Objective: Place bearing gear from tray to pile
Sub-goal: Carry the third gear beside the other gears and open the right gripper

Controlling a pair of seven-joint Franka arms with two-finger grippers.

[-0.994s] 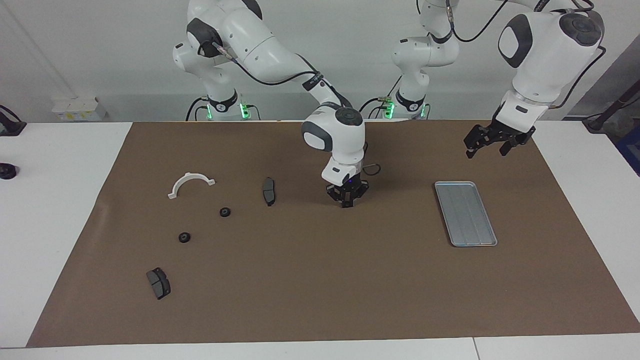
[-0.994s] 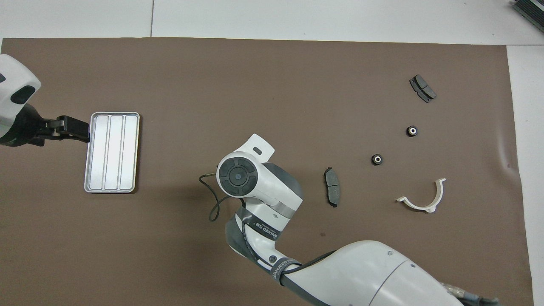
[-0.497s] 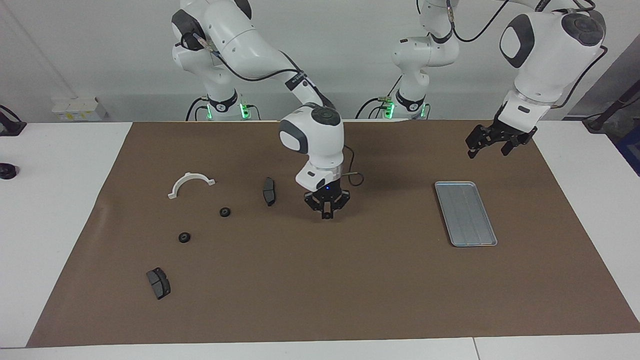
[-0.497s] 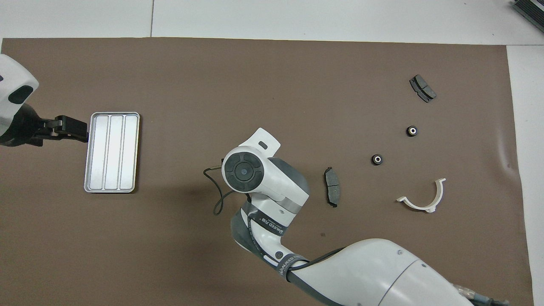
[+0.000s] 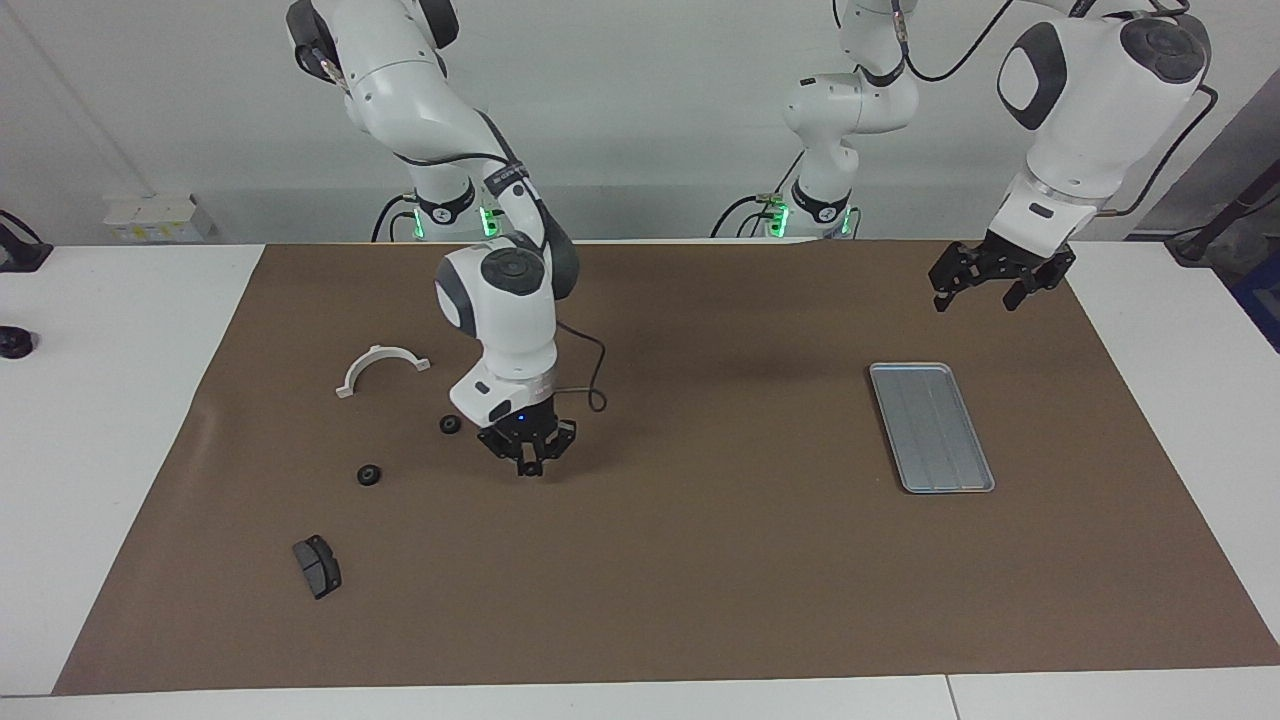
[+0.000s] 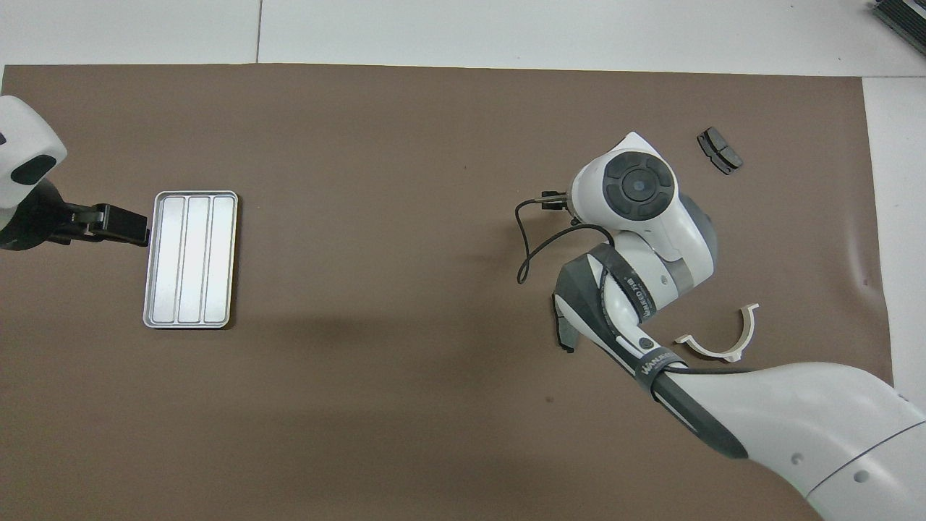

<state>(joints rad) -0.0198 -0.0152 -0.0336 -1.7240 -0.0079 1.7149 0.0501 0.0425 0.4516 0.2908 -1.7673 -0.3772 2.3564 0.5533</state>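
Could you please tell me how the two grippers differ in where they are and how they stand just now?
The right gripper hangs low over the mat among the scattered parts, close to a small black gear; the left gripper hangs higher, beside the tray on the side nearer the robots. The right gripper is mostly closed, fingertips a little apart; the left gripper is open. Whether the right gripper holds anything cannot be told. Both point downward.

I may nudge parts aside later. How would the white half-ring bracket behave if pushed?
The white half-ring bracket lies flat on the brown mat, so it would probably slide or pivot rather than roll. It looks like thin moulded plastic, so likely light and fairly stiff. Its open arc and small end tabs might catch one of the small round gears nearby.
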